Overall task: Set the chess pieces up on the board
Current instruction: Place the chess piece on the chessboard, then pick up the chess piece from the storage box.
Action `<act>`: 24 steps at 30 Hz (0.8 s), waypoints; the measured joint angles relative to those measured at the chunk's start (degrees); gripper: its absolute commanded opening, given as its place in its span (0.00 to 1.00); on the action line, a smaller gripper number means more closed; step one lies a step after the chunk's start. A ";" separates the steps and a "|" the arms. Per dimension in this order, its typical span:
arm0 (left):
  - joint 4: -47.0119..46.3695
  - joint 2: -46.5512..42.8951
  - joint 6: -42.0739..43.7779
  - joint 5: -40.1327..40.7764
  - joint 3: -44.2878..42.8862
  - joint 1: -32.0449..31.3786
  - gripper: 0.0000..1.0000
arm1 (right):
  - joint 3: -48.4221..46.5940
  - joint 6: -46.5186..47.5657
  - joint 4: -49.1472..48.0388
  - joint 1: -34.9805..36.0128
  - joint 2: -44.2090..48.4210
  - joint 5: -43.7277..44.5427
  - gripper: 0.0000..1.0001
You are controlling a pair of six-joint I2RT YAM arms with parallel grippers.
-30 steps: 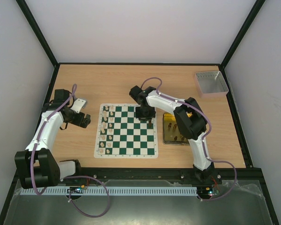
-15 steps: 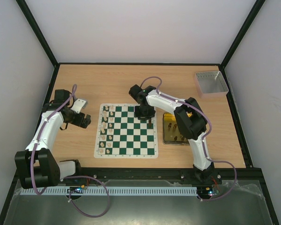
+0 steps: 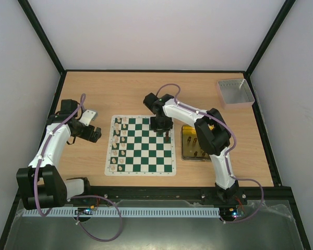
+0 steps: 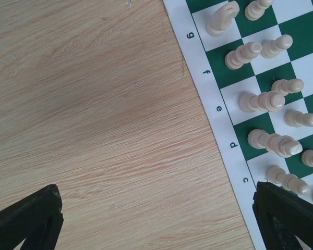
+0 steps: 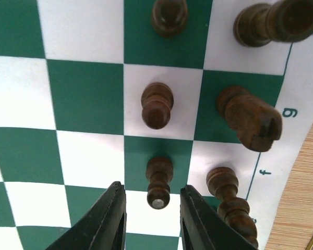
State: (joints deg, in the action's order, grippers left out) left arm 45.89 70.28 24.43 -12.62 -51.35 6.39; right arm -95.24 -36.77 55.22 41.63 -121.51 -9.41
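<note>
The green and white board [image 3: 141, 147] lies in the middle of the table. Cream pieces [image 3: 119, 146] stand in its two left columns and show in the left wrist view [image 4: 261, 101]. Several dark brown pieces [image 5: 157, 105] stand near the board's right edge by the g and f marks. My right gripper [image 5: 154, 208] is open over that corner [image 3: 166, 134], with a dark pawn [image 5: 158, 182] standing upright between its fingers, untouched. My left gripper [image 4: 159, 229] is open and empty over bare wood just left of the board's border [image 4: 214, 99], and it shows in the top view [image 3: 94, 134].
A gold tin [image 3: 194, 143] holding more dark pieces sits right of the board, under the right arm. A grey tray [image 3: 235, 92] stands at the far right corner. Bare wood lies left of the board and beyond it.
The right wrist has shifted only slightly over the board's right edge. The left arm has not moved.
</note>
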 measured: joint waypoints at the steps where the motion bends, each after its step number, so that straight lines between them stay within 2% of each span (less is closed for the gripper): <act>1: 0.00 0.00 0.00 0.00 0.00 0.00 0.99 | -0.31 0.22 0.11 0.00 0.07 0.11 0.27; 7: 0.00 0.00 0.00 -0.02 0.00 0.00 0.99 | -2.43 1.92 1.77 0.00 1.25 1.81 0.27; 12: 0.00 0.00 0.02 -0.04 0.02 0.00 0.99 | -0.59 2.08 2.62 -0.74 7.39 3.61 0.27; 15: 0.00 0.00 0.02 -0.22 0.00 0.00 0.99 | 5.35 1.68 2.56 -3.39 15.87 4.44 0.27; 19: 0.00 0.00 0.24 -0.37 0.02 0.00 0.99 | 16.57 0.24 2.36 -10.47 28.00 6.73 0.26; 24: 0.02 0.20 0.28 -0.42 0.02 -0.02 0.99 | 29.18 -2.21 2.34 -15.89 36.26 8.28 0.27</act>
State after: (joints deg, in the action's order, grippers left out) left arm 45.91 70.48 24.71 -13.04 -51.33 6.37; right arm -66.06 -38.98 57.56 25.74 -85.25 -1.13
